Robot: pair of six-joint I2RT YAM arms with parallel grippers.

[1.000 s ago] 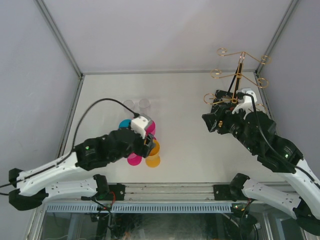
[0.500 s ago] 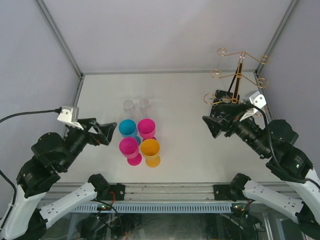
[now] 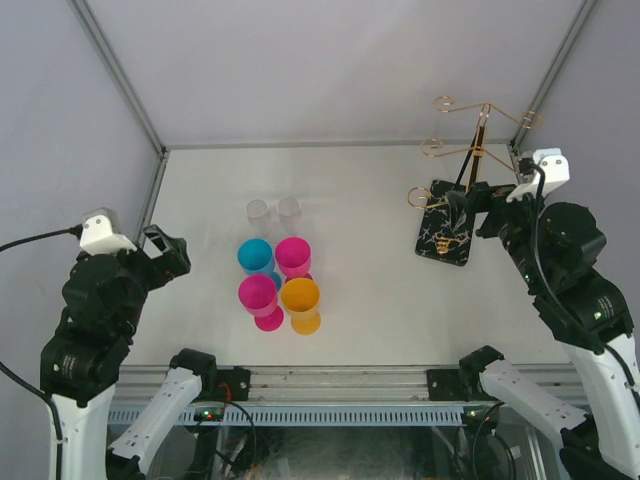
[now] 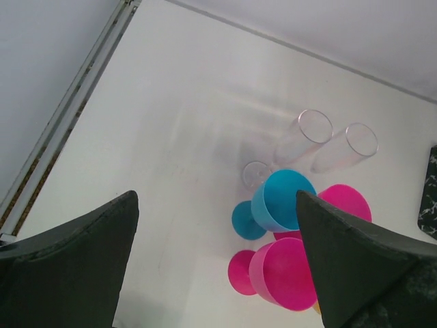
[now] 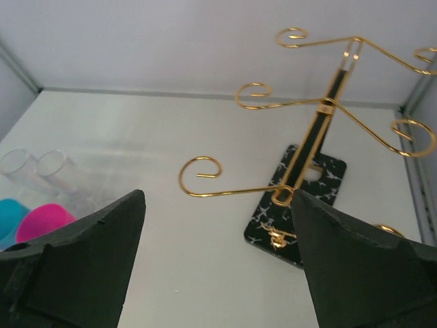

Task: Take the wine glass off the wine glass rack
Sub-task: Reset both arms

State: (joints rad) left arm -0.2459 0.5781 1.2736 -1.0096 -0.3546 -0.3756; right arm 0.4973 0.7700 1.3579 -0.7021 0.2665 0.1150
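The wine glass rack (image 3: 478, 150) stands at the back right, thin gold wire arms on a black marbled base (image 5: 299, 205). None of its curled loops (image 5: 202, 167) that show holds a glass. Coloured wine glasses stand upright together mid-table: blue (image 3: 256, 255), pink (image 3: 293, 255), a second pink (image 3: 258, 293) and orange (image 3: 300, 298). My left gripper (image 3: 165, 252) hangs raised at the far left, open and empty, well apart from the blue glass (image 4: 281, 198). My right gripper (image 3: 470, 205) hovers open and empty just right of the rack, above its base.
Two clear wine glasses stand behind the coloured glasses. A metal frame rail (image 3: 145, 215) runs along the table's left edge and another (image 3: 530, 195) passes close behind the rack. Grey walls enclose the back and sides.
Both arms have lifted. The left gripper left the cluster of glasses for the far left, the right one moved closer to the rack. Both jaws have spread wider.
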